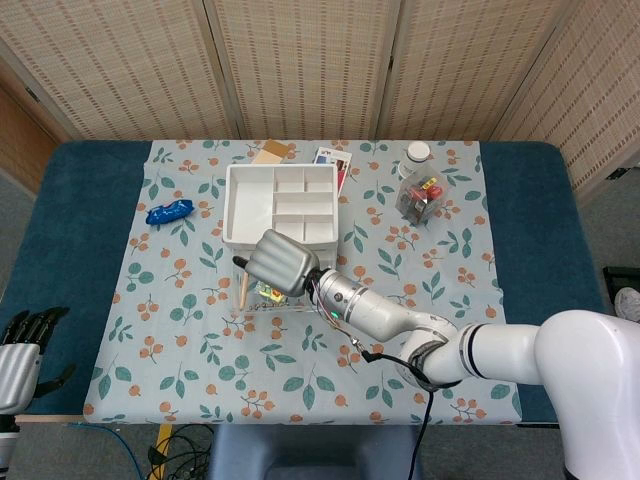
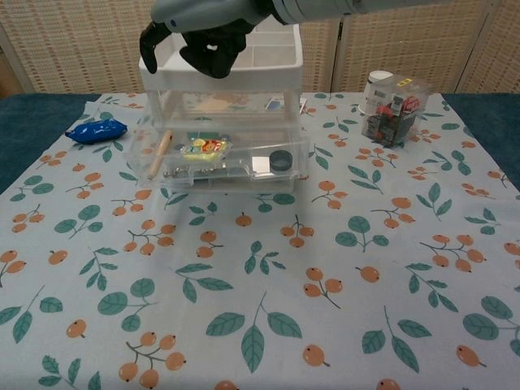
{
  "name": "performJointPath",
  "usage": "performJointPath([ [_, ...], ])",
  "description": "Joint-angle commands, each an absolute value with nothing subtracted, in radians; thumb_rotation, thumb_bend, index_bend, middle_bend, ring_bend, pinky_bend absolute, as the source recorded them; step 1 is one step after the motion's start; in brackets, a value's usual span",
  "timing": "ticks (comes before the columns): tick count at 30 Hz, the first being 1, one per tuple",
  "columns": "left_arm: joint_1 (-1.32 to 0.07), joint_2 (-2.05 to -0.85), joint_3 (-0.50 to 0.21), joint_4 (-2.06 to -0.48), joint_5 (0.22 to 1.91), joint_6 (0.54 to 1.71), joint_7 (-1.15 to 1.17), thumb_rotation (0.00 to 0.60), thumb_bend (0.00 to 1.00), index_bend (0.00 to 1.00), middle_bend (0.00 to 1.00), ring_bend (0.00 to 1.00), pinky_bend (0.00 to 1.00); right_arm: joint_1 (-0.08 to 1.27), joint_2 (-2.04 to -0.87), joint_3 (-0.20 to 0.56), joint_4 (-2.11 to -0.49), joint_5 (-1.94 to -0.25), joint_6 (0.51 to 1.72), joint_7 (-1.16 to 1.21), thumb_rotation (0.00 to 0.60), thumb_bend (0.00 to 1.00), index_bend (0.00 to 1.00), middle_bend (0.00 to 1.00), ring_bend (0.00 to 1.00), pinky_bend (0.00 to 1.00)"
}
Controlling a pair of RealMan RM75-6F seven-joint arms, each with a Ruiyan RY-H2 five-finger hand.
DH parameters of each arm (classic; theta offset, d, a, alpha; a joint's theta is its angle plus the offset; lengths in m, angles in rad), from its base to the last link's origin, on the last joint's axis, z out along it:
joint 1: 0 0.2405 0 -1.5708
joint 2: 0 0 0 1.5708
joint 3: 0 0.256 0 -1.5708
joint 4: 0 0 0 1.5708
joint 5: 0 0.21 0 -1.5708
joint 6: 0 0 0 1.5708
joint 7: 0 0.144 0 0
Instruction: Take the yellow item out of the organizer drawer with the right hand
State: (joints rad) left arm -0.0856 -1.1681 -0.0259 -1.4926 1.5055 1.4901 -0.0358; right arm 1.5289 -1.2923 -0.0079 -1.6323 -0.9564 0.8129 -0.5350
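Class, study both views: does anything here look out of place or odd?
The right hand hovers empty above the organizer, while the yellow item lies in the open drawer. Nothing looks spilled or damaged.

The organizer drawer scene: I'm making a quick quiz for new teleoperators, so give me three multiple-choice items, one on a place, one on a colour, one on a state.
1. Where is the yellow item?
A. In the open clear drawer
B. In the right hand
C. On the white tray

2. What colour is the packet lying left of the organizer?
A. Red
B. Blue
C. Green

3. What is the right hand doing?
A. Gripping the wooden stick
B. Pressing on the jar lid
C. Held above the drawer, holding nothing

Key: 1 A, it lies beside the wooden stick inside the drawer. 2 B, plainly blue on the cloth. 3 C, its fingers curl on nothing.
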Motion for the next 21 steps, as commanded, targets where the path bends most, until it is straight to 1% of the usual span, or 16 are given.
performJointPath([
  [1,-0.085,-1.168,-0.027,-1.491,1.505,1.491,-0.037,0.6,0.22,0.14,0.18,0.16,0.1,1.512,-1.295,0.01,-1.632,-0.956,0.81,-0.53,0.6,0.01,0.18,0.89,0.95,1.0],
  [6,-0.087,-1.169,-0.026,-1.489,1.508,1.487,-0.037,0.6,0.22,0.14,0.18,0.16,0.1,1.486,-1.287,0.039,-1.649,-0.927,0.799,-0.518,0.6,0.02,0.18,0.89,0.95,1.0],
  [12,-0.088,-1.172,-0.027,-1.49,1.51,1.486,-0.034,0.6,0.22,0.14,0.18,0.16,0.1,1.472,-1.3,0.057,-1.627,-0.951,0.799,-0.543,0.6,0.01,0.18,0.96,1.0,1.0],
  [17,-0.088,-1.171,-0.028,-1.494,1.51,1.488,-0.03,0.6,0.22,0.14,0.18,0.16,0.1,1.48,-1.325,0.063,-1.588,-0.992,0.737,-0.544,0.6,0.01,0.19,1.0,1.0,1.0],
  [21,-0.086,-1.17,-0.027,-1.494,1.507,1.487,-0.029,0.6,0.22,0.14,0.18,0.16,0.1,1.491,-1.349,0.064,-1.559,-1.003,0.685,-0.547,0.6,0.01,0.23,1.0,1.0,1.0],
])
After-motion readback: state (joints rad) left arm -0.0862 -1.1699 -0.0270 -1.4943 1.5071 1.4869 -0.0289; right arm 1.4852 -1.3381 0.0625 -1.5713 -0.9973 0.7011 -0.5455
